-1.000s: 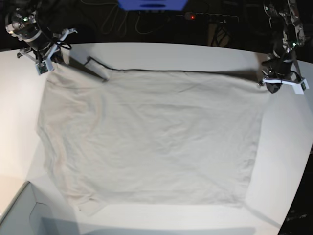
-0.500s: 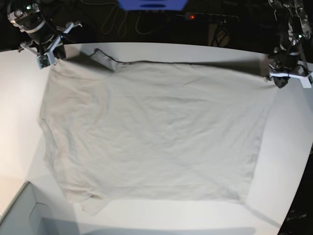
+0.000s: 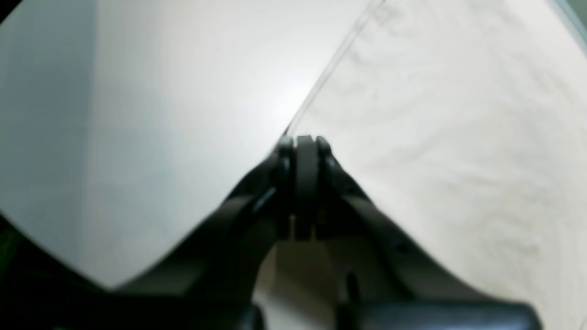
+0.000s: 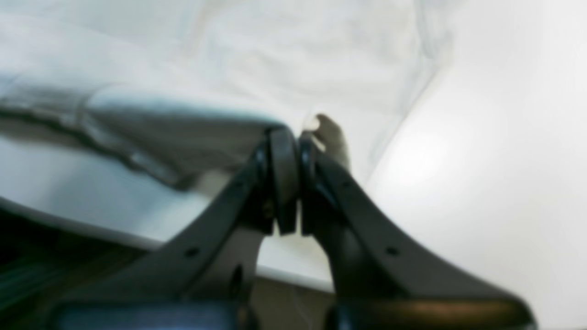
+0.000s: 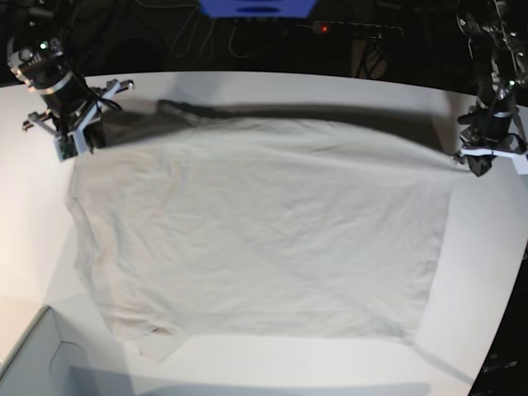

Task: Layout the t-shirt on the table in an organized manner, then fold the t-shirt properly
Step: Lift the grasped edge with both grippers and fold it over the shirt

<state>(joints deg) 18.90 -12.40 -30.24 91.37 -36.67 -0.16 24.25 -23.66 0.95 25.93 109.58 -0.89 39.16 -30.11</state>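
Broadly spread t-shirt (image 5: 256, 231), long axis across tabletop (image 5: 495, 247); each claw, left (image 5: 477, 162) and right (image 5: 73, 142), clamped on a far corner; box (image 5: 33, 363) near front.

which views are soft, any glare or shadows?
Right wrist: blurred throughout, the right gripper soft against the t-shirt. Left wrist: milder blur, bright glare patch on the table. Base: sharp, a dark shadow band along the shirt's far edge, background black.
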